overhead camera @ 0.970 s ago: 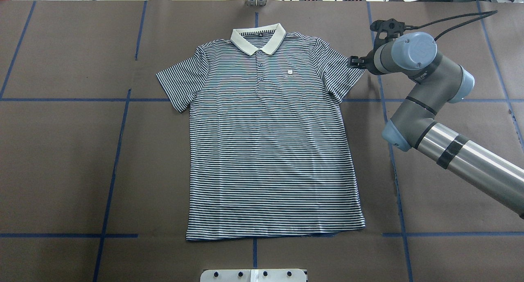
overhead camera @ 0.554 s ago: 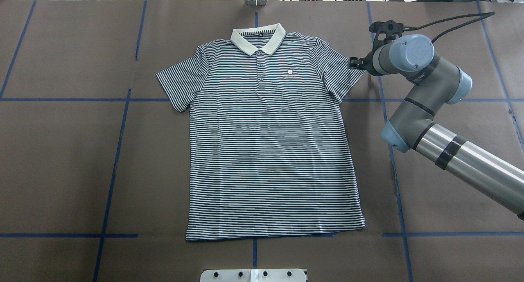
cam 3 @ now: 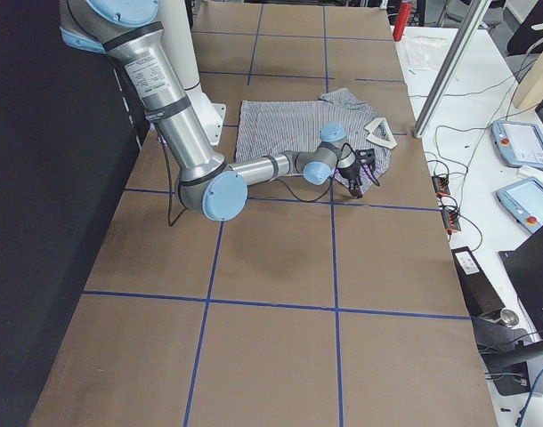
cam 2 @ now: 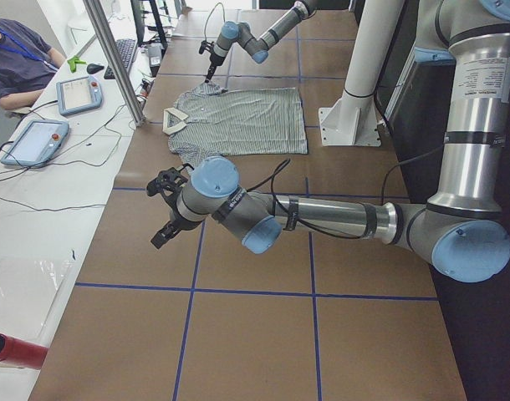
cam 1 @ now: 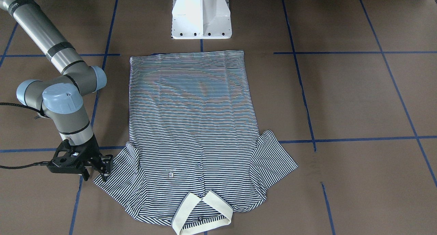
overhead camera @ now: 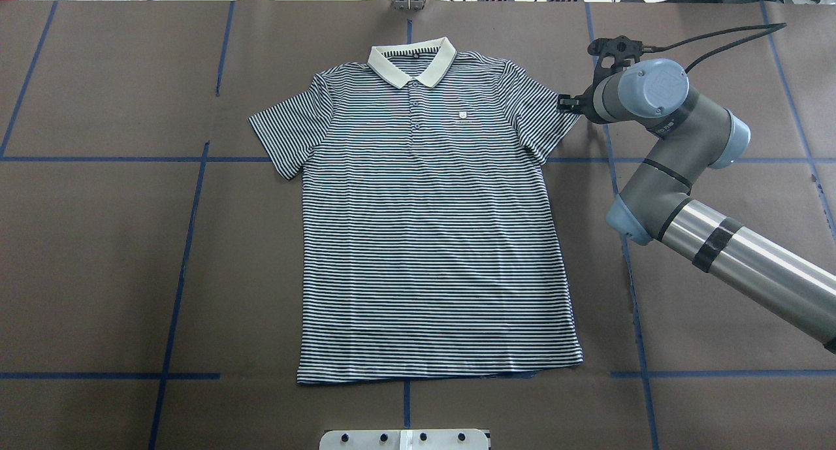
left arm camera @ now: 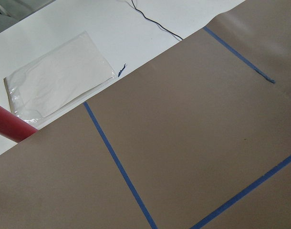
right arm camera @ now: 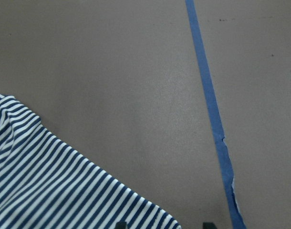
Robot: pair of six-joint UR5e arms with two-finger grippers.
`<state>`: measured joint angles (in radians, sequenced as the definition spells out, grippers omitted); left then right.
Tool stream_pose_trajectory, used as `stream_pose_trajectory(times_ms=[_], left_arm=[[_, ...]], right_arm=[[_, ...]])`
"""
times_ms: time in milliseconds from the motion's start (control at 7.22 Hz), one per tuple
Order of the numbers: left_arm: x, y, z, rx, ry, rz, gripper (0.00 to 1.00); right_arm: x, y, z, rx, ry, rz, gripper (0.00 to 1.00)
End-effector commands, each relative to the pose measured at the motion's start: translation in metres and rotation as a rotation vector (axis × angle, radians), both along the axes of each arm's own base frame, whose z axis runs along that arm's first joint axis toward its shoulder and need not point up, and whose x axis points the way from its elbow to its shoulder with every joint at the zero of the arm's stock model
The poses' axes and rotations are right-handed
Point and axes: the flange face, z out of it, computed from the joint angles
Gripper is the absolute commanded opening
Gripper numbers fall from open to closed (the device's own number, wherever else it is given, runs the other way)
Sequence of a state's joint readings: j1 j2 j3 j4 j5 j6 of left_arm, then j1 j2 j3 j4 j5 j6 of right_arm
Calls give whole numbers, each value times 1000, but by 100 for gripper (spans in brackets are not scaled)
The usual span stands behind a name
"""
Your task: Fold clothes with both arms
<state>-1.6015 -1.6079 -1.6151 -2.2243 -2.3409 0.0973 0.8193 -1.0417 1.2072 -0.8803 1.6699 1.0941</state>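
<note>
The striped polo shirt [overhead camera: 431, 241] lies flat and face up on the brown table, collar [overhead camera: 411, 61] at the far side; it also shows in the front view [cam 1: 194, 119]. My right gripper [overhead camera: 565, 102] sits low at the tip of the shirt's right-hand sleeve [overhead camera: 545, 117], seen too in the front view [cam 1: 105, 168]. In the right wrist view its two fingertips [right arm camera: 120, 224] stand apart, open, with the sleeve's edge [right arm camera: 50, 191] reaching between them. My left gripper [cam 2: 165, 209] hovers over bare table far from the shirt; whether it is open or shut I cannot tell.
Blue tape lines [overhead camera: 189, 241] grid the brown table cover. The white pedestal base [cam 1: 201, 13] stands at the shirt's hem side. A red cylinder [left arm camera: 12, 126] and a plastic bag [left arm camera: 55, 78] lie past the table's left end. A person [cam 2: 12, 58] and tablets [cam 2: 79, 93] are at the side bench.
The right arm's wrist and elbow joints have shifted slightly toward the shirt, while the gripper stays at the sleeve tip. The shirt has not moved.
</note>
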Motion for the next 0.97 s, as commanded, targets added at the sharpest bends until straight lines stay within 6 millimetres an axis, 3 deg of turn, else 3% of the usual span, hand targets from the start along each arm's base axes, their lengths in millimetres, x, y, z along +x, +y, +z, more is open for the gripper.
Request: stream_pose_trajectory(times_ms=[0,139,277,416,554,831], left_arm=[[0,0,0,0,0,0,100],[0,0,-1,2,0,0,100],[0,0,0,1,0,0,100],[0,0,-1,1,0,0,100],[0,0,-1,1,0,0,100],[0,0,-1,1,0,0,100]], right_arm=[[-2,1,5,-3,2,-2,51],[-2,1,4,-6,-3,3,22],[-2,1,4,-8,-4,5,0],[-3,1,2,-6,-6,5,0],[-5,-4,-13,6,-22,10,0],[-15,-16,-58,-31,8,14,0]])
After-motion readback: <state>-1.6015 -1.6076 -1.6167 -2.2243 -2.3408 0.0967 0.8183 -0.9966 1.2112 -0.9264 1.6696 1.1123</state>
